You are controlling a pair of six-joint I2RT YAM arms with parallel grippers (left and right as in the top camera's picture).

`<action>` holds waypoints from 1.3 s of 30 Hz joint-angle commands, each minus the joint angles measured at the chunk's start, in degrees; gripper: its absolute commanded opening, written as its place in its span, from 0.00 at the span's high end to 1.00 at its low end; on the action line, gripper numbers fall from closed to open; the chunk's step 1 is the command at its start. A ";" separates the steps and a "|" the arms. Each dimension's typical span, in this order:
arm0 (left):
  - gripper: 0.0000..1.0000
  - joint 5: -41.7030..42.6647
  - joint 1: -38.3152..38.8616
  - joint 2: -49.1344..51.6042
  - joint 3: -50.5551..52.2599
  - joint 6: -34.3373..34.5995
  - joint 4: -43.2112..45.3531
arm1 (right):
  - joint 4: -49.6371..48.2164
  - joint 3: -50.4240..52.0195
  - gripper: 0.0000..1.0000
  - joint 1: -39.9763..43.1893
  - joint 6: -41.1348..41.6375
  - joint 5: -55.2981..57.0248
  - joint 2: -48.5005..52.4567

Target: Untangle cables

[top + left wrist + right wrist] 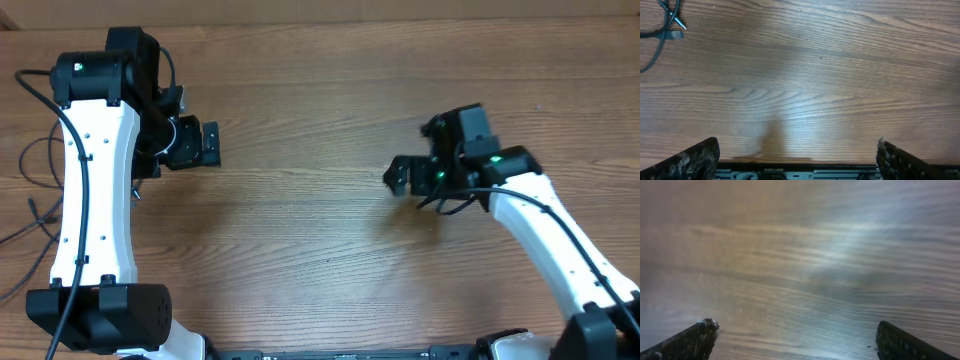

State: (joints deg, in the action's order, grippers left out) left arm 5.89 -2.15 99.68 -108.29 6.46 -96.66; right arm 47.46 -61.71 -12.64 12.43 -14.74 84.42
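Note:
The cables show as thin black loops [36,208] on the wooden table at its far left edge, beside the left arm's base. In the left wrist view a loose stretch of cable with a silver plug end [676,21] lies in the top left corner. My left gripper [196,146] [797,150] is open and empty over bare wood, well away from the cables. My right gripper [400,178] [795,330] is open and empty above bare table at the right of centre. No cable shows in the right wrist view.
A thicker black wire [40,100] runs along the left arm. The table's near edge with a metal rail [800,172] shows at the bottom of the left wrist view. The wooden table [300,230] lies between the two arms.

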 commanded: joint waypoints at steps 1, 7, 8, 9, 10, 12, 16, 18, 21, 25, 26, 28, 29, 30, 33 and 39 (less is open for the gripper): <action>0.01 -1.38 0.42 -0.74 1.44 1.62 -0.17 | 1.51 -1.79 0.00 3.43 1.29 1.01 -5.27; 0.00 -1.77 0.79 -5.86 8.02 2.60 0.09 | 6.91 -1.62 0.00 8.61 0.55 1.27 -11.74; 0.00 -1.97 0.79 -7.32 9.62 2.71 0.66 | 7.74 -1.60 0.00 9.18 0.48 1.38 -12.72; 0.00 -2.05 0.79 -9.05 11.39 2.75 1.62 | 8.44 -1.53 0.00 9.51 -0.09 1.62 -13.49; 0.00 -2.03 0.79 -11.04 13.31 2.80 2.97 | 8.94 -1.33 0.00 9.77 -0.70 2.03 -14.38; 0.00 -2.03 0.79 -15.45 17.46 3.98 6.51 | 9.53 -0.48 0.00 9.84 -0.74 3.34 -16.37; 0.00 -2.05 0.79 -25.90 27.08 5.42 15.78 | 8.00 2.99 0.00 9.84 -0.74 3.80 -21.05; 0.01 -1.99 0.79 -32.22 32.46 5.62 21.05 | 6.29 5.29 0.00 9.70 -0.79 3.80 -24.37; 0.01 -1.60 0.81 -45.48 41.79 5.57 29.29 | 5.16 8.96 0.00 9.73 -2.89 3.74 -31.91; 0.00 -3.58 0.79 -57.48 48.26 6.86 33.90 | 6.75 11.10 0.00 9.73 -3.96 4.55 -40.06; 0.00 -4.70 0.79 -59.49 49.07 6.86 34.32 | 7.39 11.13 0.00 9.73 -3.96 4.96 -41.42; 0.00 -6.69 0.79 -62.31 49.86 6.86 34.38 | 8.44 11.13 0.00 9.73 -3.93 5.31 -44.19; 0.01 -7.28 0.79 -63.23 49.96 6.86 34.36 | 8.63 11.13 0.00 9.73 -3.93 5.29 -45.09; 0.00 -7.39 0.79 -63.82 49.96 6.86 34.29 | 8.68 11.13 0.00 9.73 -3.93 5.29 -45.94; 0.00 -7.39 0.79 -64.28 49.96 6.86 34.01 | 8.70 11.13 0.00 9.73 -3.93 5.29 -46.82; 0.00 -7.39 0.79 -64.06 49.96 6.86 33.48 | 9.07 11.13 0.00 9.73 -3.93 5.29 -46.31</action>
State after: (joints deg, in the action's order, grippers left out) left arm -0.36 -1.85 35.64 -58.74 12.12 -63.16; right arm 56.62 -50.98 -3.05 8.97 -10.04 38.11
